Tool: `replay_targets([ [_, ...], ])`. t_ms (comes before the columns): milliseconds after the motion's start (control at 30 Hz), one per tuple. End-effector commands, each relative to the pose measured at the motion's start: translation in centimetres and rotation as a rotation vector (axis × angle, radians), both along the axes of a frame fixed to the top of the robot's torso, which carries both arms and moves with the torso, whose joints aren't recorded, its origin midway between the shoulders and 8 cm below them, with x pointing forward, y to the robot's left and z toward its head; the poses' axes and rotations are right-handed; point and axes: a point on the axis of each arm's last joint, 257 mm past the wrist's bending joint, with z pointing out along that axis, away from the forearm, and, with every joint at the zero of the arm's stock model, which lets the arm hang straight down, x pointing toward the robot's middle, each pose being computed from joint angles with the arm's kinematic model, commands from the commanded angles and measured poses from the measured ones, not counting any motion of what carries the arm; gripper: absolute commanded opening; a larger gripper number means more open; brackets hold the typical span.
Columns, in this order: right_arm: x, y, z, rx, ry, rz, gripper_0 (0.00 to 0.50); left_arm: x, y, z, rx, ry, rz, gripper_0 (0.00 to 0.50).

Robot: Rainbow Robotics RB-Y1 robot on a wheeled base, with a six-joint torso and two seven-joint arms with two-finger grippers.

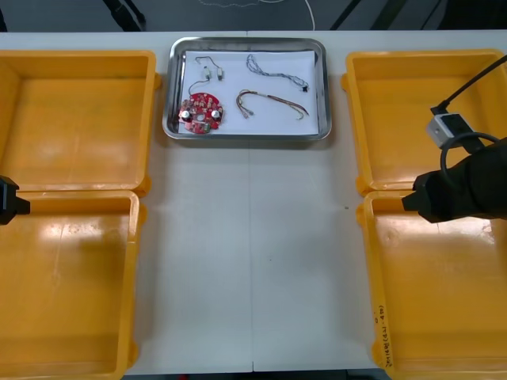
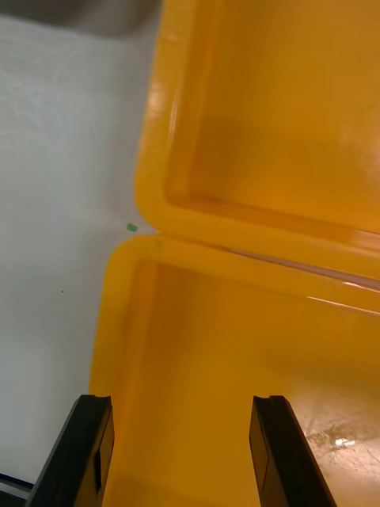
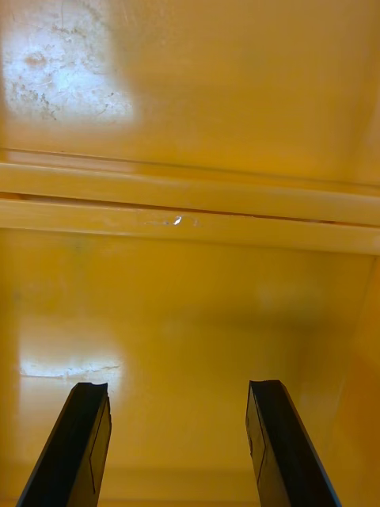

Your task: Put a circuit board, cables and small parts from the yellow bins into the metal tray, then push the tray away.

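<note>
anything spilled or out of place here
Nothing stands out. The metal tray sits square between the far bins, with the circuit board, blue and white cable and red and yellow cable inside it. The left end effector and right end effector hang open over the near bins.

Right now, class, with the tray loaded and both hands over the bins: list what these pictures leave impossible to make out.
1. The small metal parts in the metal tray, front view: too small to identify.
2. The writing on the rim of the near right bin, front view: too small to read.
3. The left hand, front view: cut off by the picture's edge.
</note>
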Motion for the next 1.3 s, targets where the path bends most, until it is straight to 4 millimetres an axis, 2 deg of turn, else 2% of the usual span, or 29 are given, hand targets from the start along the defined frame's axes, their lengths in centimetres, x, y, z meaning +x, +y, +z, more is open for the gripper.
replay_targets([
  [33,-0.2,-4.1,0.2,-0.043,-0.023,-0.123,0.5,-0.5,1.9,1.6,0.069,-0.023,0.007,0.5],
  [133,-0.2,-5.1,-0.2,-0.061,-0.025,-0.16,0.5,-0.5,1.9,1.6,0.069,-0.023,0.007,0.5],
  [533,-1.3,-7.2,-2.3,-0.063,0.012,-0.248,0.5,-0.5,1.9,1.6,0.069,-0.023,0.007,0.5],
  [800,-1.5,-7.6,-3.6,-0.045,0.057,-0.262,0.5,-0.5,1.9,1.6,0.069,-0.023,0.007,0.5],
  [1300,-1.4,-7.3,-3.8,-0.027,0.055,-0.274,0.5,-0.5,1.9,1.6,0.069,-0.023,0.007,0.5],
])
